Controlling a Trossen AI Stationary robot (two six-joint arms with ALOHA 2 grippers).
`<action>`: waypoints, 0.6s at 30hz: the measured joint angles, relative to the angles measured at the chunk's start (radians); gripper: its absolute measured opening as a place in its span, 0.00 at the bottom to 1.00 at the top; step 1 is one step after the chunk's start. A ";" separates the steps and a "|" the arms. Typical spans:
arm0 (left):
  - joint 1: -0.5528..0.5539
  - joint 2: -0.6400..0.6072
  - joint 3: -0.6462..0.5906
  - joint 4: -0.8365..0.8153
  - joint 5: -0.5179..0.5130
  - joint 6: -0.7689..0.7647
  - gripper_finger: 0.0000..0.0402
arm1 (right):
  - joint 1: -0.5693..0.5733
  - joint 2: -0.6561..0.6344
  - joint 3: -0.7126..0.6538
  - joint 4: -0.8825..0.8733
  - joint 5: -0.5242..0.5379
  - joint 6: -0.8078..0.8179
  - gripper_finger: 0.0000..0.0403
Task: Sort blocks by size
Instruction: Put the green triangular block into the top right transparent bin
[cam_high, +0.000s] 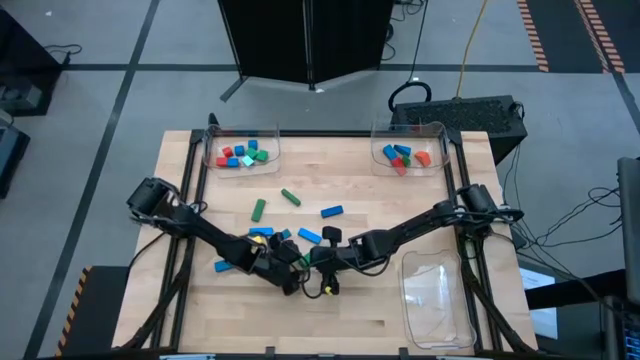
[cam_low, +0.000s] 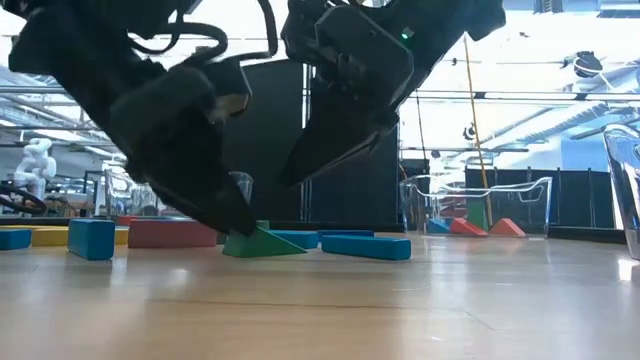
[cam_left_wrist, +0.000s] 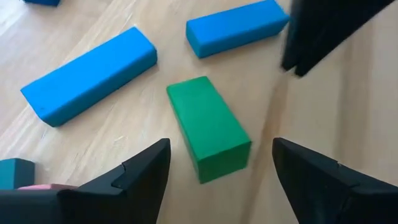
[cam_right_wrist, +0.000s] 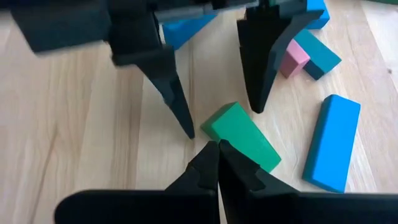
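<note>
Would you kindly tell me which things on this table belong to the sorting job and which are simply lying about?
Belonging to the job:
- green block between the open left gripper jaws
- loose blue blocks
- blocks already in the far trays
- right gripper, shut, beside the green block

Lying about:
- empty clear tray
- black case

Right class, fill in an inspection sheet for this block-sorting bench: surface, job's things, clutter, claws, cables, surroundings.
Surface: wooden table, bare at front.
Job's things: loose blocks mid-table, including green block and blue bars; more blocks in two rear trays.
Clutter: empty clear tray at front right.
Claws: left claw open, straddling the green block; right claw shut, beside it.
Cables: yellow cable on floor behind.
Surroundings: black case behind table.
</note>
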 joint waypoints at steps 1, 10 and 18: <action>0.001 0.013 0.000 0.006 -0.009 -0.002 0.72 | 0.000 0.000 0.000 -0.001 0.000 0.000 0.00; 0.012 0.063 0.002 0.030 -0.062 0.008 0.73 | 0.007 0.000 0.000 -0.023 0.001 0.006 0.00; 0.014 0.064 0.001 0.019 -0.077 0.025 0.49 | 0.010 0.000 0.000 -0.050 0.010 0.034 0.00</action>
